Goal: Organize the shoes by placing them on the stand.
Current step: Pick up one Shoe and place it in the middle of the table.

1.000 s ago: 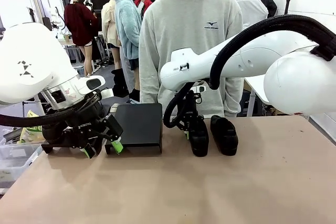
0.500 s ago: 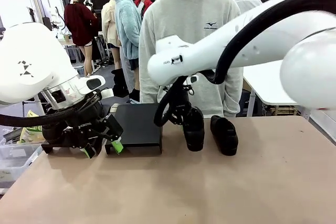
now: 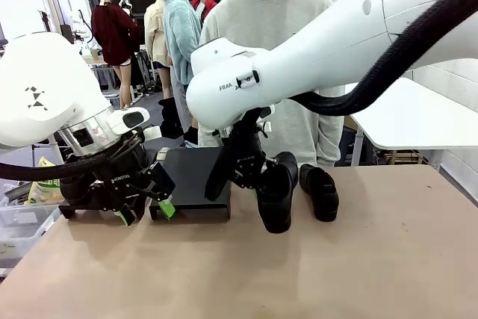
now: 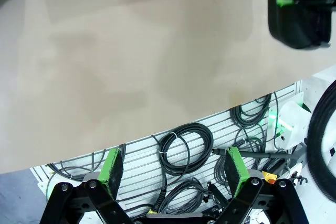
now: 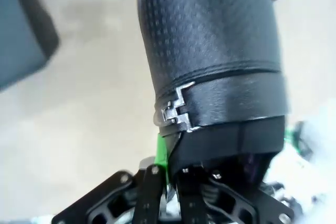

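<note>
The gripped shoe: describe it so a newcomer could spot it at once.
At the tan table, just right of the black stand, the right gripper holds one black shoe tilted up. The other shoe beside it lies flat, untouched.

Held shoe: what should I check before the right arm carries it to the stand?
1. Grip: right end effector shut on the black low-cut buckled shoe at its opening: ok.
2. Lift: shoe hangs toe-down, apparently off the tan table: ok.
3. Target: black flat-topped stand, visible top bare: ok.
4. Neighbour: left end effector open, beside the stand's front-left corner; clearance: cannot tell.
5. Other: second black shoe lies on the table near the held one; whether touching: cannot tell.
</note>
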`<state>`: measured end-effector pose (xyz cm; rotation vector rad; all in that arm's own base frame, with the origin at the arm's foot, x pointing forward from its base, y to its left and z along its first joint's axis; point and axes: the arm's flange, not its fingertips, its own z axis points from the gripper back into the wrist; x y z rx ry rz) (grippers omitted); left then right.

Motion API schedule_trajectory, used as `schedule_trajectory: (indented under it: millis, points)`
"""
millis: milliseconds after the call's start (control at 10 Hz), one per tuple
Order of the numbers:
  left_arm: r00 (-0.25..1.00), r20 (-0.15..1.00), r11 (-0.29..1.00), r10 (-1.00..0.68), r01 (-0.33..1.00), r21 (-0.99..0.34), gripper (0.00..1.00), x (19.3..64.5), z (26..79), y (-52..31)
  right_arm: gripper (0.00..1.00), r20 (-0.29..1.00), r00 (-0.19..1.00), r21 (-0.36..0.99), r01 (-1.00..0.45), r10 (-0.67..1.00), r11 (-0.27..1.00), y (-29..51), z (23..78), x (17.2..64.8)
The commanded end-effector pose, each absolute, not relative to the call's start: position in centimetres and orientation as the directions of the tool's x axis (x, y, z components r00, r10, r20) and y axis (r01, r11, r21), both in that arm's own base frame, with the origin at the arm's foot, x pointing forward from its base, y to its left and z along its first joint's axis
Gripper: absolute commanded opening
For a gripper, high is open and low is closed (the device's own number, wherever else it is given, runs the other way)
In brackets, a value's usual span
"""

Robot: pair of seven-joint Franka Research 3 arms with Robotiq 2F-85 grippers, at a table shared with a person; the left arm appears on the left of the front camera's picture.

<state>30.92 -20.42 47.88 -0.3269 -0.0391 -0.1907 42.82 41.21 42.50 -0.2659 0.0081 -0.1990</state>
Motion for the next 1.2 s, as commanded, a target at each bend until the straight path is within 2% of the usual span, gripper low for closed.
schedule_trajectory:
  millis: [0, 300, 600, 1100]
  points:
    - [0.981, 0.063, 0.922, -0.185, 0.195, -0.334, 1.00, 30.9, 47.9, -20.3, 0.00, -0.025, 0.995, -0.177, 0.094, -0.100, 0.980, 40.8, 40.6, 41.0]
    - [0.981, 0.063, 0.922, -0.185, 0.195, -0.334, 1.00, 30.9, 47.9, -20.3, 0.00, -0.077, 0.997, -0.055, 0.004, -0.009, 0.998, 41.5, 39.8, 37.5]
    - [0.981, 0.063, 0.922, -0.185, 0.195, -0.334, 1.00, 30.9, 47.9, -20.3, 0.00, -0.157, 0.985, 0.044, -0.066, 0.072, 0.997, 41.8, 40.1, 36.5]
    - [0.981, 0.063, 0.922, -0.185, 0.195, -0.334, 1.00, 30.9, 47.9, -20.3, 0.00, -0.277, 0.957, -0.009, -0.090, 0.084, 0.996, 44.0, 37.5, 36.8]
